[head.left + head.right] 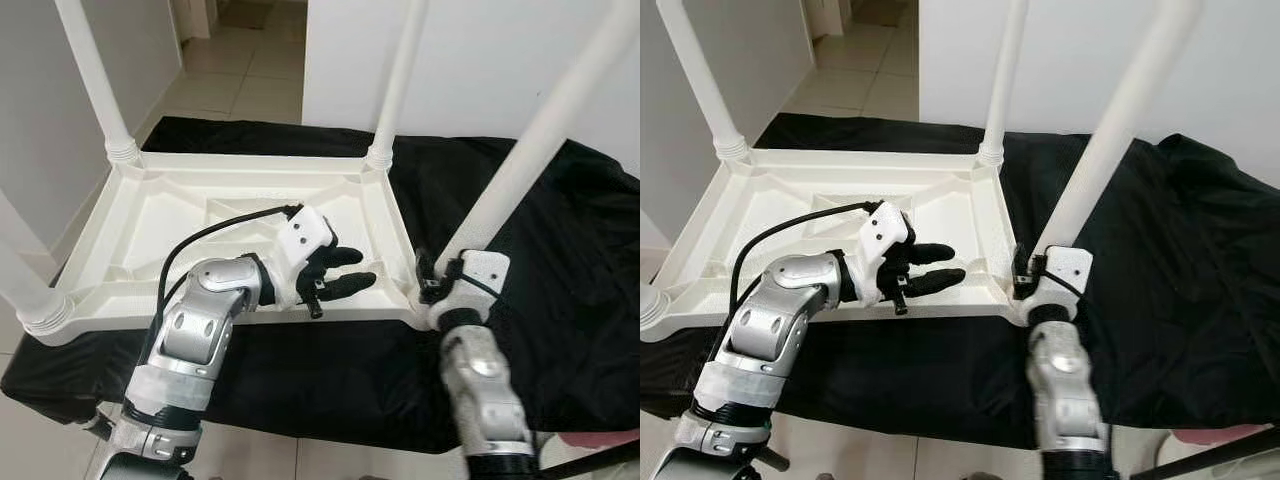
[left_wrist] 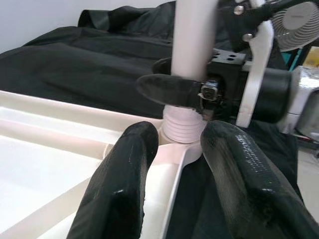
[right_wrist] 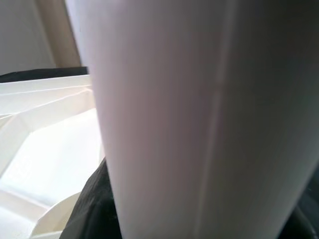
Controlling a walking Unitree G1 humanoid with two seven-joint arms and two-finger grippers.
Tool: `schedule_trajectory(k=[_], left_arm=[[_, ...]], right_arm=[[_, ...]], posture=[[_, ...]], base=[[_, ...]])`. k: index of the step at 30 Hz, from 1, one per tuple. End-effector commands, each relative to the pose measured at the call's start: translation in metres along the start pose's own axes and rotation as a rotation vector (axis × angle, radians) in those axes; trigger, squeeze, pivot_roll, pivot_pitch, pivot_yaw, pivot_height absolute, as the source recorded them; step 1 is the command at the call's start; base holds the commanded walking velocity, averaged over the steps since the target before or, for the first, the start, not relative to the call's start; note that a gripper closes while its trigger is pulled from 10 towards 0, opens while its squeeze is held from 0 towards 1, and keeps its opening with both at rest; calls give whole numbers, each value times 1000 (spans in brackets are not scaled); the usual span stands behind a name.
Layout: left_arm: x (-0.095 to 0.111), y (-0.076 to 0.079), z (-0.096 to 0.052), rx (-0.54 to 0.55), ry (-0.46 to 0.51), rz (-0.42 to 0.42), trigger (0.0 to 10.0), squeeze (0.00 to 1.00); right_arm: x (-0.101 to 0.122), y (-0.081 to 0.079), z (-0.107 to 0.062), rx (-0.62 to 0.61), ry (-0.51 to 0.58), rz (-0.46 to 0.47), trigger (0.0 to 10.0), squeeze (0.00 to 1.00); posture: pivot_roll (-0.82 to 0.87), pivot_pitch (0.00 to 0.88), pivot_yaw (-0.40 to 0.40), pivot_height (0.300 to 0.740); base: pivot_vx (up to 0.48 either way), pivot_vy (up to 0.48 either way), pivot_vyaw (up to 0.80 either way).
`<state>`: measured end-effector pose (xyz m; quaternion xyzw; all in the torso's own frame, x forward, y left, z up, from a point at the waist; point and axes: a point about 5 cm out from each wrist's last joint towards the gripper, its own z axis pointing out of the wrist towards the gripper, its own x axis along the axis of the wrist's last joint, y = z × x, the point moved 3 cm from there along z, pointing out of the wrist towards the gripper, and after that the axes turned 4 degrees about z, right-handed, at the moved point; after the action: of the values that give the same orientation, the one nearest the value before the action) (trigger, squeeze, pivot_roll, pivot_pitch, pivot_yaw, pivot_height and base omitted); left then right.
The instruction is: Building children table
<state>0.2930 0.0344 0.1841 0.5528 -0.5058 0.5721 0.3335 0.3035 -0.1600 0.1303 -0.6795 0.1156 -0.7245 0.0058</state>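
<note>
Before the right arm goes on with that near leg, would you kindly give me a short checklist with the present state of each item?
1. Right gripper closed around the near right leg, just above its threaded base: ok.
2. Leg base sits in the corner socket of the tabletop: ok; fully screwed home: cannot tell.
3. Left gripper open, holding nothing, over the tabletop's near rim beside that corner: ok.
4. The other three legs stand in their corners: ok.
5. Tabletop lies upside down on the black cloth: ok.
6. Leg upright: cannot tell, it appears to lean in the head views.
</note>
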Motion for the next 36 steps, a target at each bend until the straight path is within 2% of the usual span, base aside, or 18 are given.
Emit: schedule_trajectory(k=[1, 2, 3, 5, 11, 15, 16, 18, 21, 25, 26, 31, 36], left_arm=[[0, -14, -1, 170, -21, 1, 10000, 0], [0, -14, -1, 170, -21, 1, 10000, 0], [0, -14, -1, 171, -20, 2, 10000, 0], [0, -15, 0, 174, -18, 3, 10000, 0], [1, -15, 0, 176, -15, 5, 10000, 0], [1, -15, 1, 177, -14, 7, 10000, 0], [1, -14, 1, 176, -14, 9, 10000, 0], [1, -14, 1, 175, -15, 9, 10000, 0], [1, -14, 1, 175, -15, 10, 10000, 0], [1, -14, 1, 175, -14, 10, 10000, 0], [1, -13, 1, 173, -13, 11, 10000, 0], [3, -12, 3, 163, -10, 17, 10000, 0], [4, -11, 4, 157, -7, 20, 10000, 0]], right_arm=[[-23, -1, -2, -60, -118, 31, 10000, 0], [-23, -1, -2, -60, -118, 31, 10000, 0], [-20, -7, 0, -63, -110, 34, 10000, 0], [-15, -14, 2, -51, -87, -15, 10000, 0], [-14, -9, 4, -58, -76, -34, 10000, 0], [-8, -13, 4, -18, -38, -40, 10000, 0], [-2, -15, 3, 15, 3, -28, 10000, 965], [5, -18, 1, 59, 44, -2, 10000, 1000], [14, -17, 0, 106, 97, 0, 10000, 1000], [15, -14, 2, 103, 101, -9, 10000, 1000], [17, -11, 2, 156, 108, -19, 10000, 0], [20, 0, 4, 319, 99, -63, 10000, 0], [21, 7, 8, 390, 97, -91, 10000, 0]], posture=[[-51, 0, -43, 740], [-51, 0, -43, 740], [-51, 0, -43, 740], [-48, 0, -49, 740], [-47, 0, -51, 740], [-45, 0, -53, 740], [-45, 0, -53, 740], [-44, 0, -54, 740], [-44, 0, -53, 740], [-44, 0, -53, 740], [-48, 0, -52, 740], [-52, 0, -48, 740], [-54, 0, -44, 740]], base=[[0, 0, 0], [0, 0, 0], [0, 0, 0], [0, 0, 0], [0, 0, 0], [0, 0, 0], [0, 0, 0], [0, 0, 0], [0, 0, 0], [0, 0, 0], [0, 0, 0], [0, 0, 0], [0, 0, 0]])
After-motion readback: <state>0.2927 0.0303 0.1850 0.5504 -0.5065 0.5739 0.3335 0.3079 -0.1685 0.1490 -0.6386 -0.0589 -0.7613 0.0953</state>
